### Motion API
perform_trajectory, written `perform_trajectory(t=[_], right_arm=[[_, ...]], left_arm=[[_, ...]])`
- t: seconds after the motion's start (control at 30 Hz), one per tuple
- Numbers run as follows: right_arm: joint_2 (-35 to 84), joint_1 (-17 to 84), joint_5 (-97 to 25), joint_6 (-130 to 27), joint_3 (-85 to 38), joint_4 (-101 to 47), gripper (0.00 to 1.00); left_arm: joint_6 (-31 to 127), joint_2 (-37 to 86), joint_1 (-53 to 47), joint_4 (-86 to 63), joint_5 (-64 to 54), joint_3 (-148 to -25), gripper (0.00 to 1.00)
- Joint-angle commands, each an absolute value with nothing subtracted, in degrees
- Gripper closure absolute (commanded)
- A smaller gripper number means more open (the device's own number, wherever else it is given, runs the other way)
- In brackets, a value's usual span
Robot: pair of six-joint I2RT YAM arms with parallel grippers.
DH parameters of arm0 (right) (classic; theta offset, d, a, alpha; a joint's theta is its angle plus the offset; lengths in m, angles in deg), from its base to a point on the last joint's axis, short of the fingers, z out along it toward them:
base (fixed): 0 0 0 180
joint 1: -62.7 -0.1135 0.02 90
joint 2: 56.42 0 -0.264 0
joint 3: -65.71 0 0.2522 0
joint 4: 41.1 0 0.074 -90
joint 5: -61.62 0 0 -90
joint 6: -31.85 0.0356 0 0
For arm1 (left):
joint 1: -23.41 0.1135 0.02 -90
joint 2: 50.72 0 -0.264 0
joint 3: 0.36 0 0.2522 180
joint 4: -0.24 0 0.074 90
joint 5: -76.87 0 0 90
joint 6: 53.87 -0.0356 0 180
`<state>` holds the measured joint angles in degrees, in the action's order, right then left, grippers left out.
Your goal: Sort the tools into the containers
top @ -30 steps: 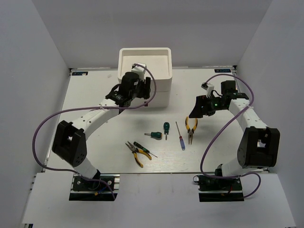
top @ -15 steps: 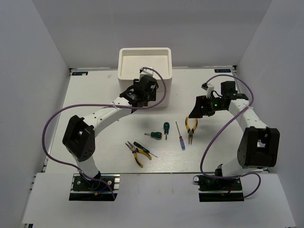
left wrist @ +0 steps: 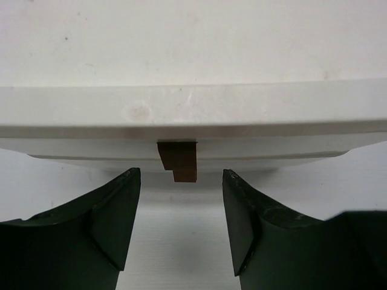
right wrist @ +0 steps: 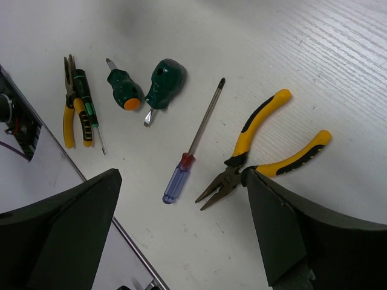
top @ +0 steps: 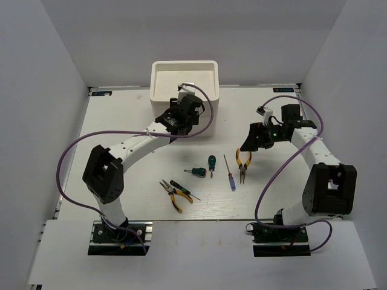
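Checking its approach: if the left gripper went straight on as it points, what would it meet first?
Probably the brown handle on the white organizer, which sits centred just ahead of the open left gripper; the gap between them is hard to judge.

The organizer [left wrist: 193, 103] just ahead of my left gripper [left wrist: 180, 196] runs off both sides and the top of the wrist view. I cannot tell which drawer the brown handle [left wrist: 179, 160] belongs to. From above, my wrist covers that front. Far to the left of my right gripper [right wrist: 181, 178], a dark object [right wrist: 15, 127] is cut off and I cannot tell what it is.
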<state>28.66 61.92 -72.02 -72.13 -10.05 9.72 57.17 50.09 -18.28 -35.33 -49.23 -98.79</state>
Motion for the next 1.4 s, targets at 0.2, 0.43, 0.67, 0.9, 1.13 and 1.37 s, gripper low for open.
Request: perform_trajectory(t=[0.2, 0.43, 0.67, 0.9, 1.13, 1.37], right_arm=[[26.73, 61.99, -72.59, -72.48, -9.32, 8.78, 0.10], [26.73, 62.00, -72.41, -72.48, -9.05, 8.96, 0.10], [26.64, 61.99, -72.41, -72.83, -8.79, 9.13, 0.10], [26.37, 62.08, -72.41, -73.18, -8.44, 9.31, 0.11], [26.29, 61.99, -72.76, -73.18, -8.17, 9.31, 0.11], [26.64, 61.99, -72.77, -73.36, -8.44, 8.96, 0.11]], left_arm=[[55.64, 50.79, -17.37, -32.42, -50.22, -103.16, 0.34], [55.12, 51.84, -17.37, -31.89, -50.75, -103.16, 0.47], [55.12, 51.84, -17.37, -30.84, -50.75, -101.93, 0.82], [55.12, 50.17, -17.37, -29.17, -50.14, -99.56, 1.00], [55.64, 46.84, -17.89, -28.11, -48.30, -95.52, 1.00], [58.71, 41.04, -18.94, -28.73, -44.43, -87.70, 1.00]])
